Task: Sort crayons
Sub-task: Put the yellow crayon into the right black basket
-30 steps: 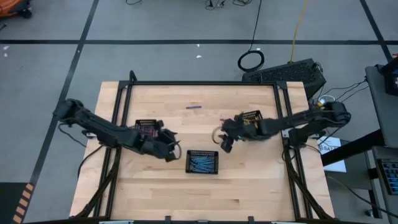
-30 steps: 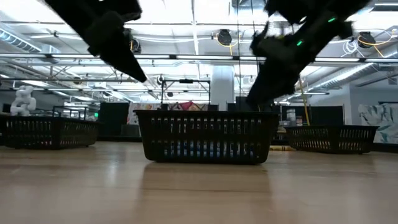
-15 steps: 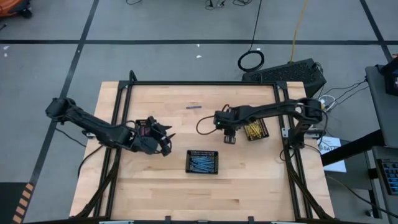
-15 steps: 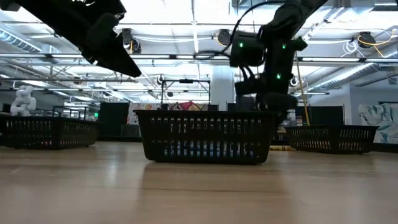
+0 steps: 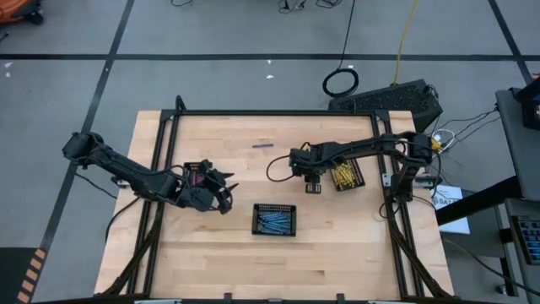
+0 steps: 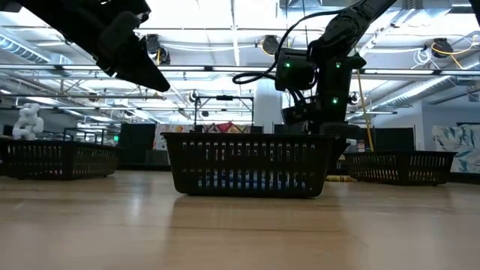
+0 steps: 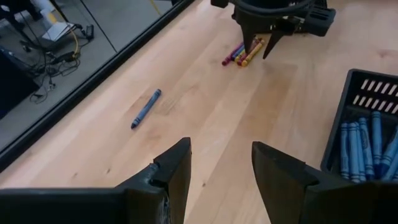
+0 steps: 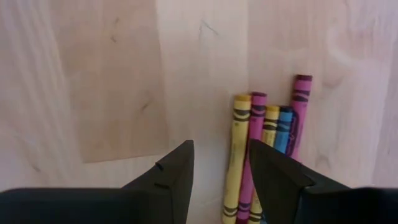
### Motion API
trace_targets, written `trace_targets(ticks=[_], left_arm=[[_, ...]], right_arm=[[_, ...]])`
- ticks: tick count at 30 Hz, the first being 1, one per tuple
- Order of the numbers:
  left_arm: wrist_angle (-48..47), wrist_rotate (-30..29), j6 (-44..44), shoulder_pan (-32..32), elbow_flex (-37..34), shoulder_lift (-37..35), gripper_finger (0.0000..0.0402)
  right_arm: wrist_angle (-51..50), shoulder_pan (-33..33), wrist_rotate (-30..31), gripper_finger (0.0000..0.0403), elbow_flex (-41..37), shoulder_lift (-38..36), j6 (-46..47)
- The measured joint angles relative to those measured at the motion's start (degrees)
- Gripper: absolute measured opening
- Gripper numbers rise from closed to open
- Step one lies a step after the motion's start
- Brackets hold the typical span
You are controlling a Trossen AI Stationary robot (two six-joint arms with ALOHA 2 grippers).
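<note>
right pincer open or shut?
Open: the right pincer hangs with bare table between its fingers, above loose crayons.

Three black trays sit on the surface (image 5: 211, 262): one holding blue crayons (image 5: 274, 219), one holding yellow crayons (image 5: 344, 176), and one holding reddish crayons (image 5: 197, 171), partly hidden under the left arm. A single blue crayon (image 7: 145, 108) lies alone. A loose cluster (image 8: 264, 152) shows five crayons side by side: two yellow, two pink or magenta, one blue. The crayons inside the trays are too many and too small to count.
</note>
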Motion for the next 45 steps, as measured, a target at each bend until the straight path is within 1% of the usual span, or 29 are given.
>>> trace_targets(ticks=[3,7,12,16,17,23,27,30,33,37,41,43,45], left_arm=[[0.0,0.02,-0.01,-0.01,-0.01,0.01,0.0171],[-0.03,0.04,-0.02,0.0,-0.01,0.01,0.0171],[-0.07,0.04,-0.02,-0.05,0.0,0.0,0.0171],[-0.09,0.04,0.0,-0.76,0.0,0.0,0.0171],[-0.09,0.04,0.0,-0.85,-0.01,0.0,0.0171],[-0.09,0.04,0.0,-1.11,-0.02,0.0,0.017],[-0.09,0.04,0.0,-1.11,0.0,0.0,0.017],[-0.09,0.04,0.0,-1.11,0.0,0.0,0.017],[-0.08,0.04,0.0,-1.11,0.0,0.0,0.017],[-0.05,0.04,0.0,-1.11,0.0,0.01,0.017],[0.04,0.04,0.02,-1.11,0.0,0.0,0.017],[0.06,0.04,0.0,-1.11,0.0,0.0,0.017],[0.0,0.04,-0.02,-1.11,0.0,0.0,0.017]], right_arm=[[-0.01,-0.71,-0.44,0.0139,-0.03,0.0,-0.03],[0.93,-1.47,-5.74,0.0139,-0.05,0.03,-0.27],[2.15,-1.5,-6.14,0.0139,-0.07,0.25,-0.4],[2.7,-0.69,-10.59,0.0139,-0.07,0.17,-0.03],[2.7,-0.11,-10.8,0.0139,-0.07,0.1,0.1],[2.28,3.07,-7.22,0.0129,-0.07,0.1,-0.39],[0.82,4.64,-7.15,0.0111,-0.07,0.1,-2.89],[0.35,5.86,-7.14,0.0094,-0.13,0.1,-5.94],[2.14,6.44,-7.13,0.0078,-1.36,0.1,-6.32],[2.91,6.59,-7.26,0.0051,-2.97,-0.12,-4.45],[3.2,7.92,-6.7,0.0011,-2.61,-0.5,-0.98],[4.23,9.42,-4.92,0.0007,-2.47,-1.53,-0.29],[6.26,11.43,-0.45,0.0006,-2.27,-4.15,0.93]])
